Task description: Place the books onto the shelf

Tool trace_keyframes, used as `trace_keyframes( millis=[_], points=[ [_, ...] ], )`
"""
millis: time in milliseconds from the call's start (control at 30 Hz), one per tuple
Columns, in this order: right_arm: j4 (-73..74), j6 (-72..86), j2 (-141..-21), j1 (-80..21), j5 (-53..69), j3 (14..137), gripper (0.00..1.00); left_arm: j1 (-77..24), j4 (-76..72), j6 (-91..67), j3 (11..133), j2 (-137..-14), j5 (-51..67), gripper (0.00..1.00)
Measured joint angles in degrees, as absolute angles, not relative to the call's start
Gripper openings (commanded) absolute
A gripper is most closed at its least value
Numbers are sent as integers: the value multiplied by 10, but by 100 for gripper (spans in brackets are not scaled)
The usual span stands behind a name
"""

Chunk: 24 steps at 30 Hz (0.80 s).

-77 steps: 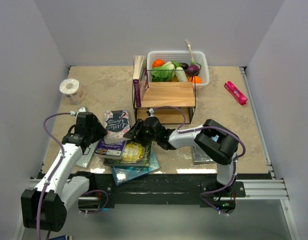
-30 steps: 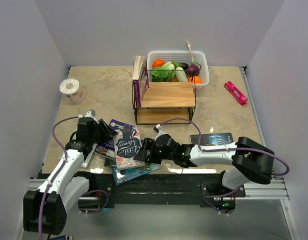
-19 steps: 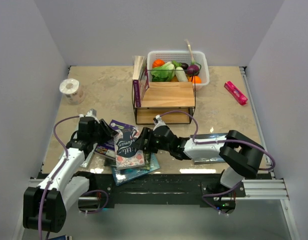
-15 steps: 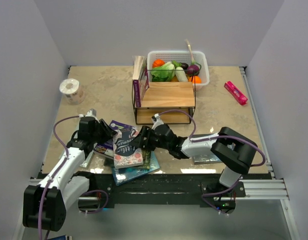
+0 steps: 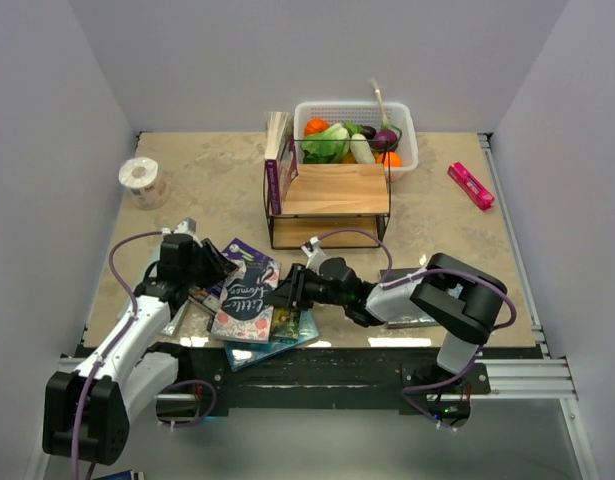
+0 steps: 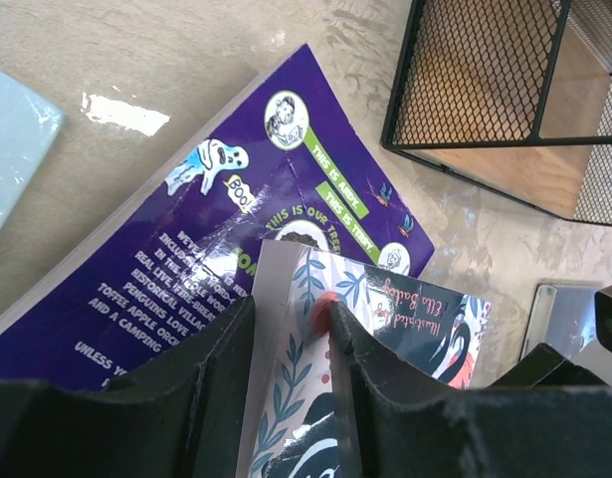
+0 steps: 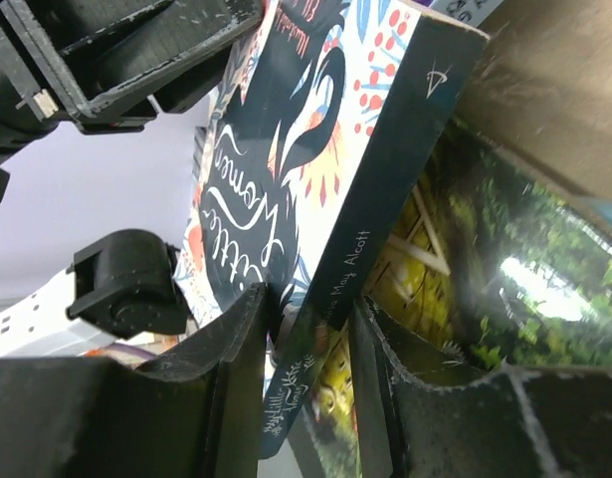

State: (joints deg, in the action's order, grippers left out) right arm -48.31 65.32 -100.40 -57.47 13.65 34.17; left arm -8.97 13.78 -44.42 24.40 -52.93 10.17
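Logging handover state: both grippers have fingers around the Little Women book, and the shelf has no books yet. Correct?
Not quite: the top external view shows a purple-spined book already standing at the left end of the shelf. The rest holds: the left gripper and the right gripper both have fingers around the Little Women book.

A: Look at the left arm point(image 5: 127, 330): stretched forward off its base, bent at the elbow, wrist turned inward.
B: Clamping with the left gripper point(image 5: 209, 268) on one edge of the book point(image 5: 245, 300), fingers pressed to both faces.
A: Over to the right arm point(image 5: 427, 295): folded low, reaching across to the left, forearm nearly level.
B: Straddling the spine side with the right gripper point(image 5: 287, 290), jaws partly open. Facing each other, tips near, book between.
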Motion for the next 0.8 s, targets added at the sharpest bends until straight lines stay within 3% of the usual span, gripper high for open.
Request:
trace_keyframes(
  millis=[100, 233, 400, 633, 700, 800],
  points=[
    [-470, 649, -990, -575, 148, 340, 62, -93, 139, -444, 244, -527, 107, 39],
    [-478, 639, -990, -580, 171, 343, 64, -99, 137, -449, 239, -526, 105, 39],
    [-508, 647, -1020, -581, 182, 347, 50, -111, 135, -450, 239, -521, 90, 38],
    [-550, 691, -1067, -583, 204, 356, 17, -139, 133, -452, 239, -512, 53, 37],
    [-554, 707, -1069, -584, 205, 356, 3, -142, 133, -454, 239, -511, 51, 37],
    [-562, 722, -1064, -586, 204, 349, 0, -144, 137, -456, 240, -505, 48, 37]
  ],
)
